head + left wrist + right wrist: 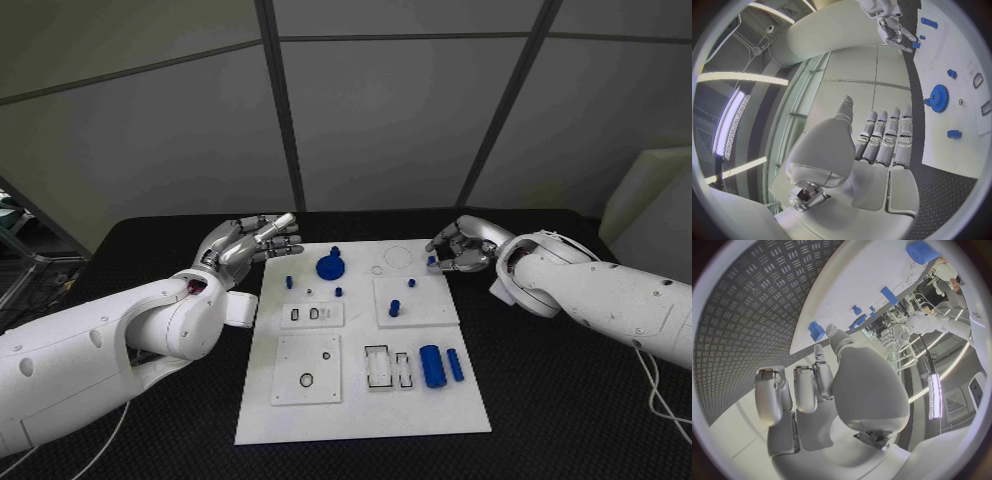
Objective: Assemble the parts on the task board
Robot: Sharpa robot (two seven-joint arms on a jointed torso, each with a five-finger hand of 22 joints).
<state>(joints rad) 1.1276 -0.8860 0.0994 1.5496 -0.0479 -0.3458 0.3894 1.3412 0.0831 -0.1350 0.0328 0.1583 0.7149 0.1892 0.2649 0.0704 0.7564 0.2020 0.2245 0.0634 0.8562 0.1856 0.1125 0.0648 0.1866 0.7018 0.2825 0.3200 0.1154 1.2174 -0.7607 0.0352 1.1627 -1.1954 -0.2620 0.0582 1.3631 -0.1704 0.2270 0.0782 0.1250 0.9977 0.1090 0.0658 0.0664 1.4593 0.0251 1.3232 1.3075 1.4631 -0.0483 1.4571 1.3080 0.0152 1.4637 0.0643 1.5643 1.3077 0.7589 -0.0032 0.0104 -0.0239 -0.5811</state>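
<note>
The white task board (361,400) lies in the middle of the black table. On it are a blue gear (330,267) (937,97), two blue cylinders (431,365) and several small blue pegs (411,283). My left hand (260,240) (879,142) hovers at the board's far left corner, fingers straight and side by side, holding nothing. My right hand (462,245) (817,385) is at the far right corner with its fingers curled. Its thumb tip lies against a small blue piece (430,262) (817,331) near the board's edge. Whether it grips that piece is unclear.
White inset plates (309,368) with slots and holes sit on the board's left and middle. The black table (577,400) runs on to both sides of the board. Grey wall panels stand behind the table.
</note>
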